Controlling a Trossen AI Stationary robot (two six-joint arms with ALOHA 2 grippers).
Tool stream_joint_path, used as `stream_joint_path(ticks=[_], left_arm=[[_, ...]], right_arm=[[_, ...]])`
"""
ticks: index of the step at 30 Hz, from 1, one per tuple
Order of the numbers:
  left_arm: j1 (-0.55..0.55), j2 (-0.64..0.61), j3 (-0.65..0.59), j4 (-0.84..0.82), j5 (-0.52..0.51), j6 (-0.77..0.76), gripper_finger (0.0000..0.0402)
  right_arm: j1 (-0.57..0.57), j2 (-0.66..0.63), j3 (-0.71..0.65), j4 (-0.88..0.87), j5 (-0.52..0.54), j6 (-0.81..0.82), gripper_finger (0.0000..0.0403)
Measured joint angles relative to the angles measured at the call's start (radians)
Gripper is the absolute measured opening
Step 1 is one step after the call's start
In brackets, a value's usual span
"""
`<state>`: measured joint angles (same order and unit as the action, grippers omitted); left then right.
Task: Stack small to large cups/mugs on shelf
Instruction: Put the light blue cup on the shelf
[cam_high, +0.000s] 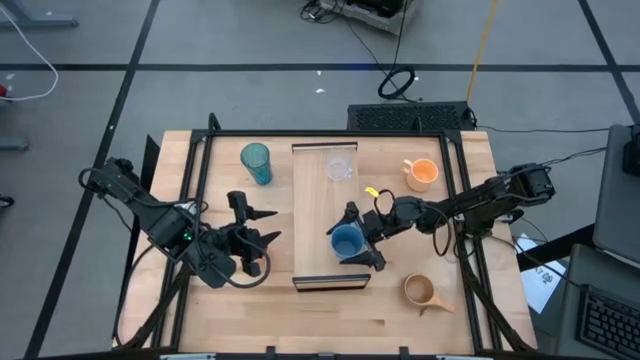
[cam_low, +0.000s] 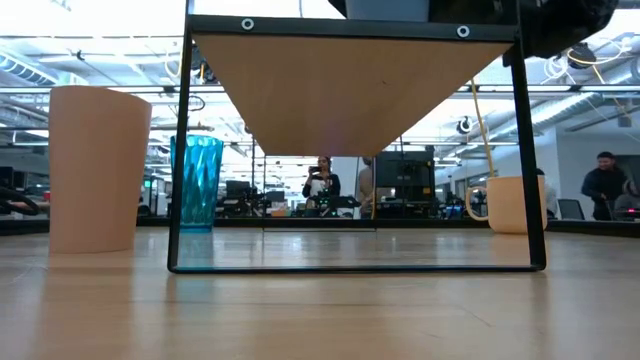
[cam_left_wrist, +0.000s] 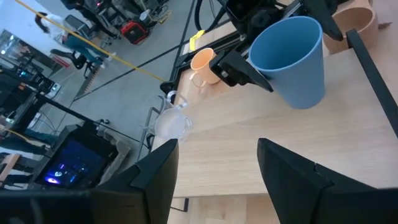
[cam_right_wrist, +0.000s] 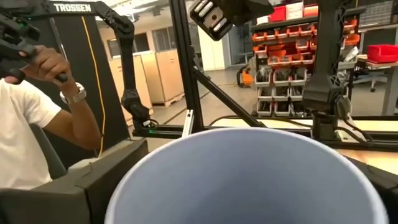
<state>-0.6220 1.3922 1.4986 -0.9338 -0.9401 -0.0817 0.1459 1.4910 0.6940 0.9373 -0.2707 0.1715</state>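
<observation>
The shelf (cam_high: 318, 215) is a long light-wood plank raised on a dark frame in the middle of the table. The blue cup (cam_high: 347, 241) stands upright on the shelf's near half, with my right gripper (cam_high: 352, 238) open around it. The clear glass cup (cam_high: 340, 168) stands by its base on the shelf's far end. On the tabletop stand the teal tumbler (cam_high: 256, 162) at the far left, the orange handled mug (cam_high: 422, 173) at the far right and the tan handled mug (cam_high: 420, 291) at the near right. My left gripper (cam_high: 255, 226) waits open, left of the shelf. My right gripper is open around the blue cup's outer wall just below the rim (cam_left_wrist: 264, 59), one finger (cam_left_wrist: 239, 70) on each of two opposite sides. The fingers come level from the table's right. The cup's mouth (cam_right_wrist: 249, 180) faces up; its base (cam_left_wrist: 305, 99) rests on the shelf.
Dark frame posts rise around the shelf and along the table's edges (cam_high: 200, 160). A person's arm (cam_right_wrist: 56, 118) shows in the room beyond the table. Bare shelf wood lies between the glass cup and the blue cup (cam_left_wrist: 236, 134).
</observation>
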Motion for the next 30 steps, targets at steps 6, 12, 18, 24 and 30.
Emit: stream_joint_path(ticks=[6, 12, 18, 24, 30], left_arm=[[0.000, 0.000, 0.000, -0.005, 0.007, 0.001, 0.0223], [0.000, 0.000, 0.000, -0.004, 0.026, 0.000, 0.0223], [0.000, 0.000, 0.000, -0.005, 0.026, 0.000, 0.0223], [0.000, 0.000, 0.000, -0.006, 0.026, -0.002, 0.0223], [0.000, 0.000, 0.000, -0.006, 0.026, -0.003, 0.0223]], right_arm=[[0.000, 0.000, 0.018, 0.000, 0.000, 0.000, 0.0398], [0.000, 0.000, 0.043, -0.001, 0.003, 0.012, 0.0399], [0.005, -0.026, 0.055, -0.016, 0.004, 0.030, 0.0399], [0.026, -0.143, 0.055, -0.122, 0.035, 0.021, 0.0399], [0.059, -0.266, 0.055, -0.251, 0.136, 0.000, 0.0398]])
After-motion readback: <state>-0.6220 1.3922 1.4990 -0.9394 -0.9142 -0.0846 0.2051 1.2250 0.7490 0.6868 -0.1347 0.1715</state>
